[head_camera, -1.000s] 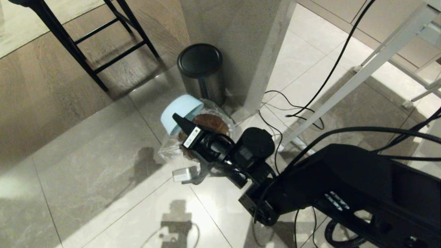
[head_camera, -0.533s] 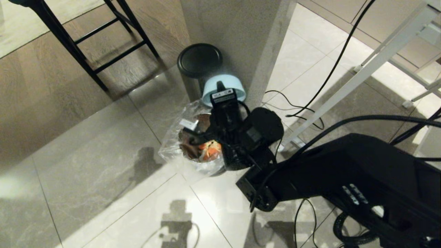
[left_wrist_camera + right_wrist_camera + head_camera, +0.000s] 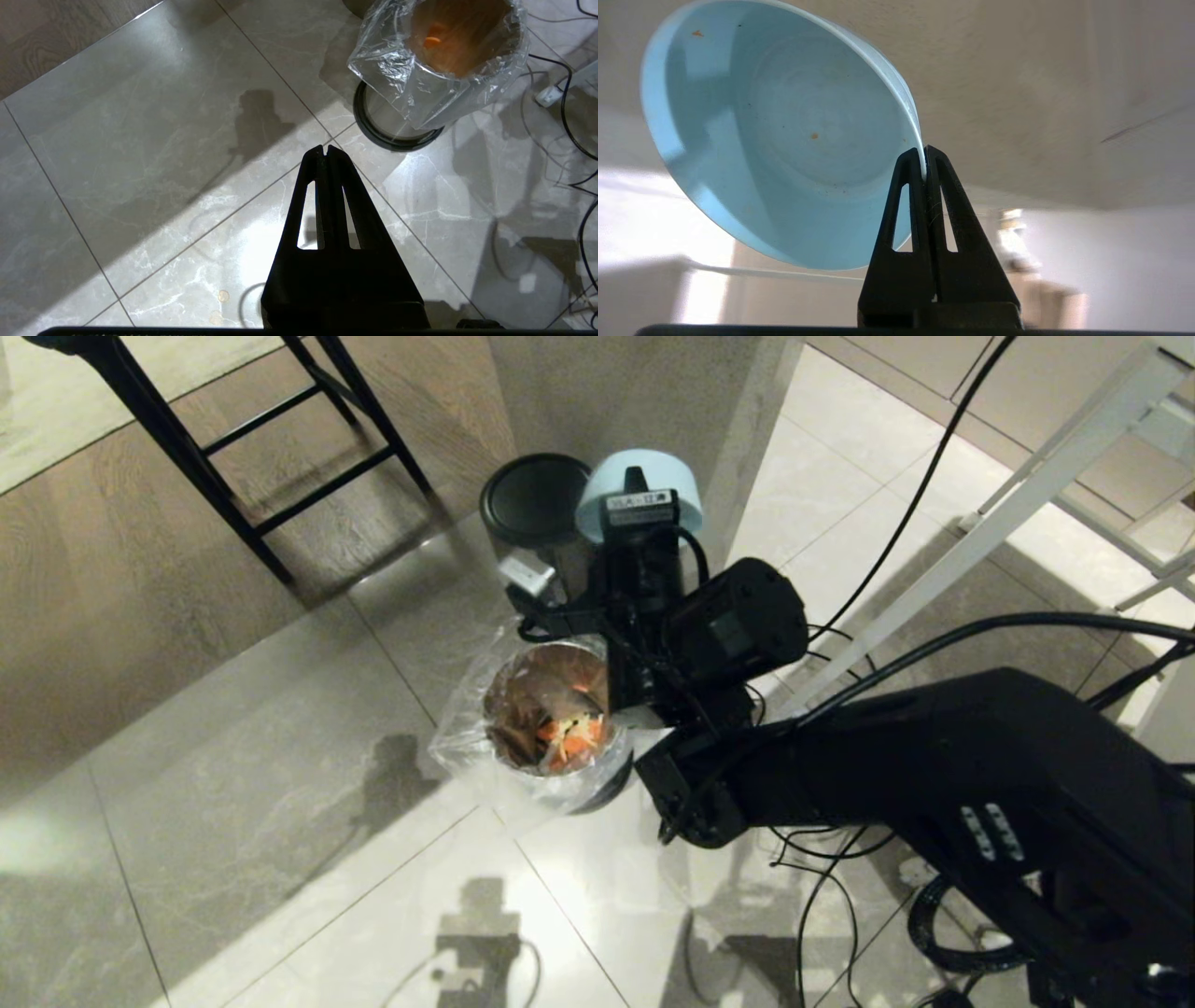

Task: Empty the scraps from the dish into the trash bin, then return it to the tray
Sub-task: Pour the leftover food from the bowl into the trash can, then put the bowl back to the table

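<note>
Head view: my right fingers [image 3: 638, 485] pinch the dish [image 3: 639, 476] by its rim, up at 12 o'clock from the bin [image 3: 551, 709], scraps [image 3: 571, 737] inside. Left wrist: left fingers [image 3: 327, 151] pressed together, idle above floor. Right wrist: dish [image 3: 784, 154] empty, ready for the tray.

In the head view, the black right arm [image 3: 896, 775] and its gripper cover much of the small light-blue round bowl [image 3: 653, 476] and the far side of the plastic-lined metal trash bin [image 3: 523, 775]. The steel bin's black domed lid [image 3: 527, 499] is partly overlapped by the bowl. The background behind the bowl in the right wrist view is blurred.
</note>
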